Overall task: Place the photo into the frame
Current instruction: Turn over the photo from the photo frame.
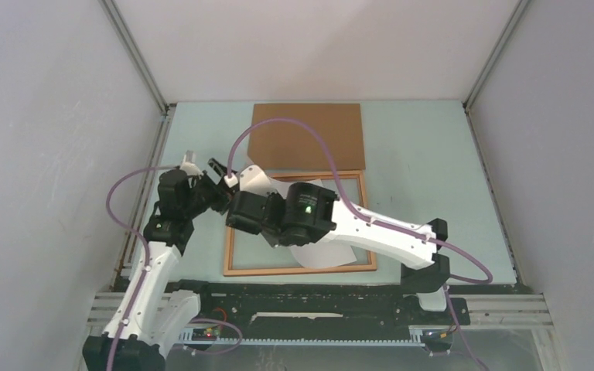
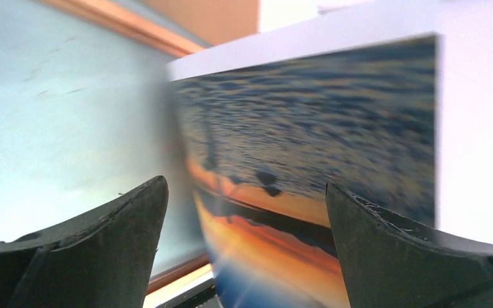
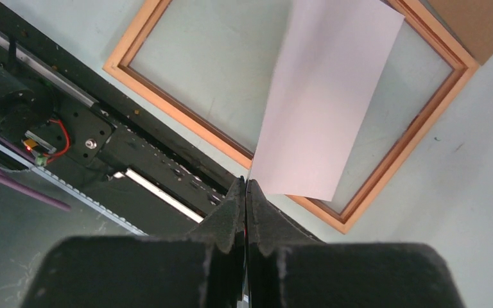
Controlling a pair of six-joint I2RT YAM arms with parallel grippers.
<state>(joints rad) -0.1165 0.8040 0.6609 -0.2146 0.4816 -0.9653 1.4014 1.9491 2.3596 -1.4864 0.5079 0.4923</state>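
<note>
The photo [image 3: 324,102] shows its plain white back, tilted over the frame [image 3: 417,128]. My right gripper [image 3: 245,183] is shut on its near corner. From above, the photo [image 1: 329,251] pokes out white from under my right arm, above the frame [image 1: 302,270] with its orange-brown rim. In the left wrist view the photo [image 2: 308,128] shows its sunset side, close up. My left gripper [image 2: 244,186] is open, and the photo's edge stands ahead between the fingers, which do not grip it. Seen from above, the left gripper [image 1: 203,171] is at the frame's far-left corner.
A flat brown backing board [image 1: 307,135] lies just beyond the frame, touching its far rim. The black base rail [image 3: 135,154] runs along the frame's near side. Grey walls enclose the table on the left, right and back. A purple cable [image 1: 294,127] loops over the board.
</note>
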